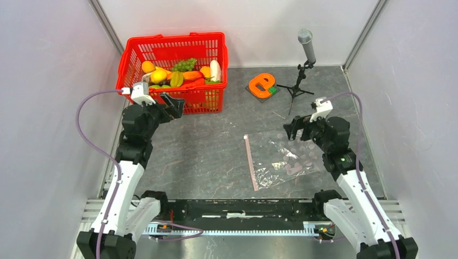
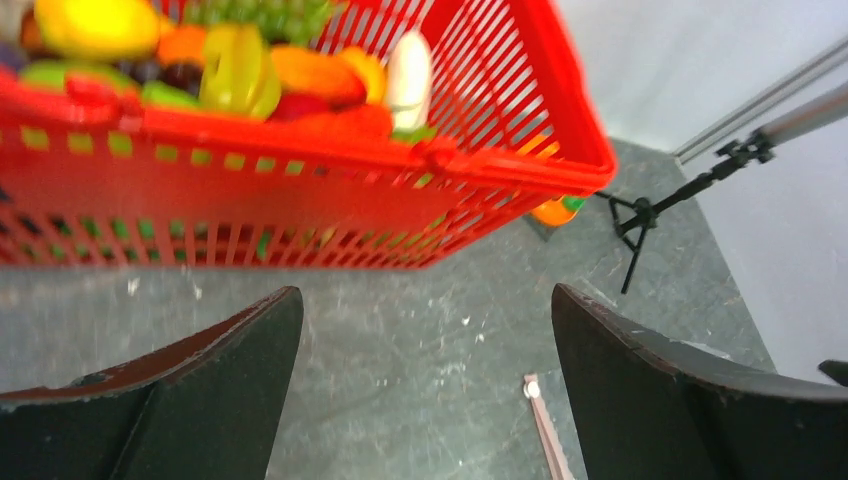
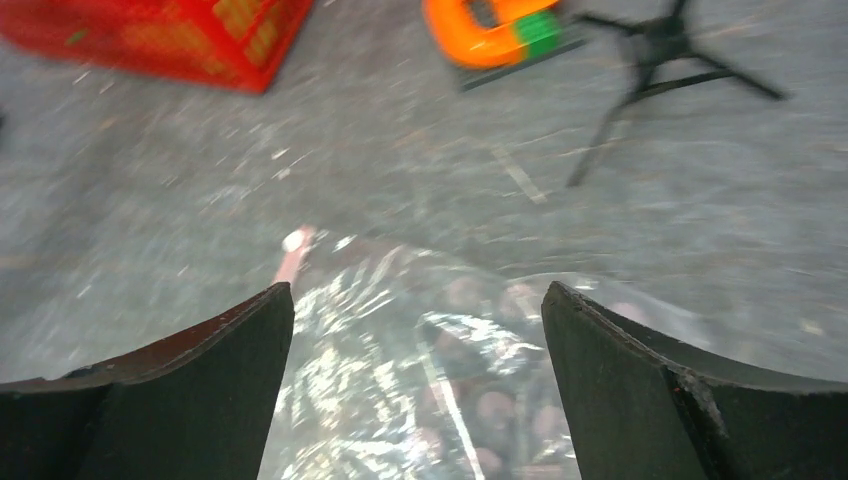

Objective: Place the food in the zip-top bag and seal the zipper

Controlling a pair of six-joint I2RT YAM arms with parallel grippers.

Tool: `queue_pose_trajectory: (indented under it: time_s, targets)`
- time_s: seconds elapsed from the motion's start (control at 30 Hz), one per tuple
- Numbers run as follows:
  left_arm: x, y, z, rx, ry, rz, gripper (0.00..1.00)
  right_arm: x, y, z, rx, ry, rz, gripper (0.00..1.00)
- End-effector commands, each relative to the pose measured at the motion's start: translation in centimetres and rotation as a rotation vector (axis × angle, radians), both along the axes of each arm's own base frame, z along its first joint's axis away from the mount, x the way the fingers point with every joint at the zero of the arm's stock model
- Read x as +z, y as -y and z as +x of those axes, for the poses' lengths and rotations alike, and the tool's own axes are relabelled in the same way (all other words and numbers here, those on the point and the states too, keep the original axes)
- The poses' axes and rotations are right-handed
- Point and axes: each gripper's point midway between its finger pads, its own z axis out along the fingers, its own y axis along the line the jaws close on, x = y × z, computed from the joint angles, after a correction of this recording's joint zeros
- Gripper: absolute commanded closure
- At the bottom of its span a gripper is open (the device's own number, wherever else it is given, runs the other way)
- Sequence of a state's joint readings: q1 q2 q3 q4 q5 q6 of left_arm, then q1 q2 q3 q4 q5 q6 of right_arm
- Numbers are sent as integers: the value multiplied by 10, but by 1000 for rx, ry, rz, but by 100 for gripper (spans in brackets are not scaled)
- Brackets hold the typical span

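Toy food (image 1: 178, 75) in yellow, orange, green and white fills the red mesh basket (image 1: 216, 102) at the back left; it also shows in the left wrist view (image 2: 240, 65). The clear zip-top bag (image 1: 283, 156) lies flat right of centre, its pale-pink zipper (image 1: 251, 162) along the left edge. My left gripper (image 1: 175, 105) is open and empty, just in front of the basket's near wall. My right gripper (image 1: 290, 128) is open and empty, above the bag's far right part. In the right wrist view the bag (image 3: 440, 370) lies below the fingers.
A flat orange e-shaped object (image 1: 262, 85) lies behind the bag. A microphone on a small black tripod (image 1: 301, 75) stands at the back right. Grey walls close in both sides.
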State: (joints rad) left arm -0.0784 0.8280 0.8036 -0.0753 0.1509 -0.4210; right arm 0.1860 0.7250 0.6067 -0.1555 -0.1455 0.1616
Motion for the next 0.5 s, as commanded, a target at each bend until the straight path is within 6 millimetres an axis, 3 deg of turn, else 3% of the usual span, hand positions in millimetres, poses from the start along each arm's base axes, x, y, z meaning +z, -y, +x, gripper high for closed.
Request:
queue_pose_trajectory:
  time_s: [0.0,0.1,0.27,0.4,0.47]
  targets:
    - [-16,-3,-5,55,-90,-101,0,-5,-68,-29,389,-69,114,2]
    - [-25,-7,-18,76,-124,-99,0,-10,-93,-42,467,-94,37,2]
    - [-40,-50,-52,356,-124,-225,0,-34,-108,-53,461,-162,-57,15]
    - [-20,-49,-72,304,99,-246,0,-71,-133,-76,466,-229,-168,24]
    - [-18,-51,-79,309,155,-278,0,-90,-134,-79,391,-259,-219,31]
